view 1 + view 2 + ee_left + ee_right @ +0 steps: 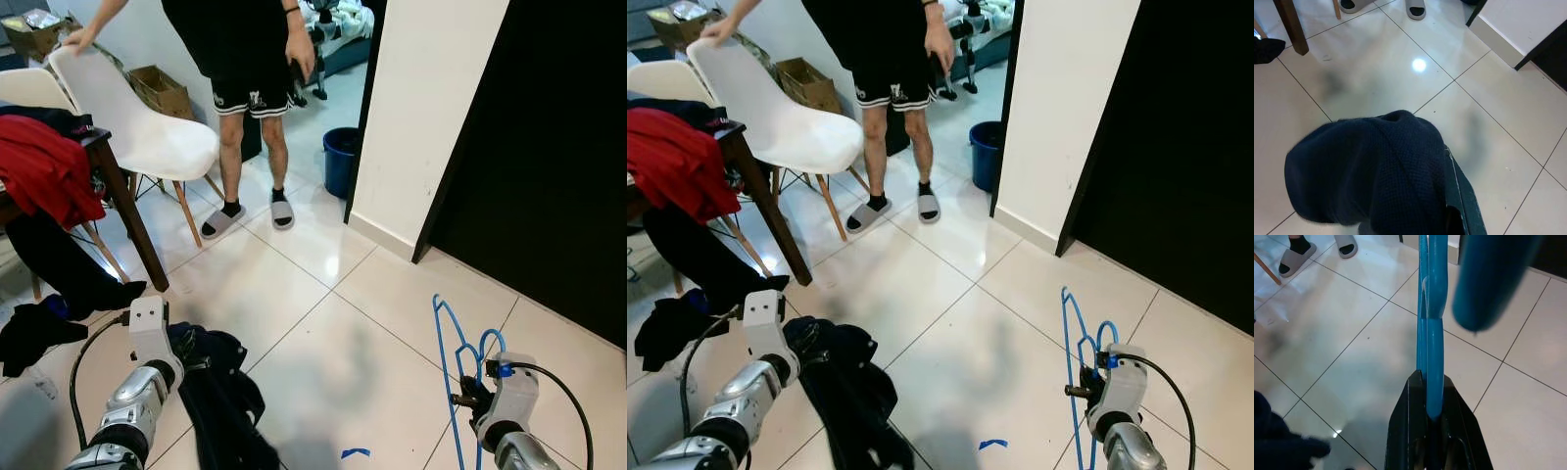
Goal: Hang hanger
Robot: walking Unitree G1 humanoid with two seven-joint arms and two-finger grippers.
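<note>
My right gripper (1431,396) is shut on a blue plastic hanger (453,362), which stands upright above the tiled floor at the lower right; its rod (1431,333) runs up between the black fingers (1405,426). My left arm (147,377) reaches in at the lower left, and a dark navy garment (220,392) hangs from its gripper. In the left wrist view that knitted navy cloth (1371,181) covers the fingers, so they are hidden.
A person (250,59) in black shorts and slippers stands ahead, one hand on a white chair (147,117). A wooden table (122,191) with red and dark clothes (39,166) is on the left. A white wall (431,108), a dark doorway and a blue bin (341,157) lie on the right.
</note>
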